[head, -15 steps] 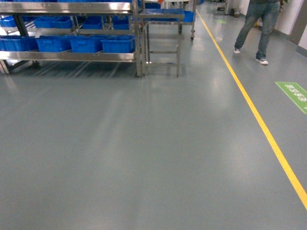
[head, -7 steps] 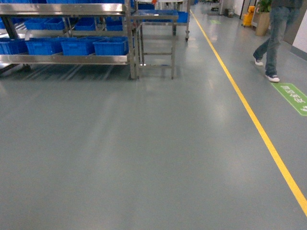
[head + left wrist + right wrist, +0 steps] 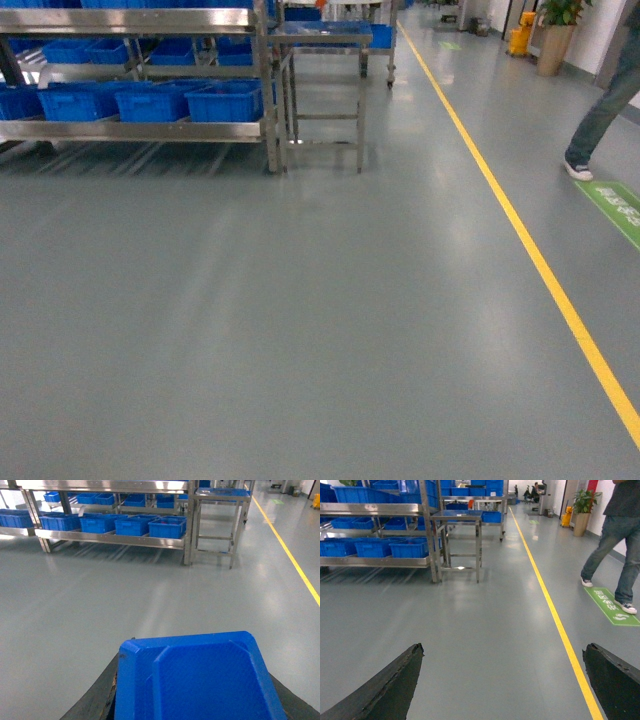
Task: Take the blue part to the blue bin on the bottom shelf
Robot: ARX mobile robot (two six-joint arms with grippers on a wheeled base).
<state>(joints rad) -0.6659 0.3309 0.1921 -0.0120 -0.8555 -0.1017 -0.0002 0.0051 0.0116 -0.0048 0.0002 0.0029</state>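
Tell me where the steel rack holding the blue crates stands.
The steel rack stands far ahead at the head view's upper left, its bottom shelf carrying blue crates, beside a small steel table left of the yellow floor line.

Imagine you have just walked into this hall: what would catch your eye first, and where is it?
First, the row of blue bins on the low steel shelf at far left. Next, the yellow line running along the grey floor on the right, with a person walking just beyond it. Close up, a blue crate fills the left claw, while the right claw is open and empty.
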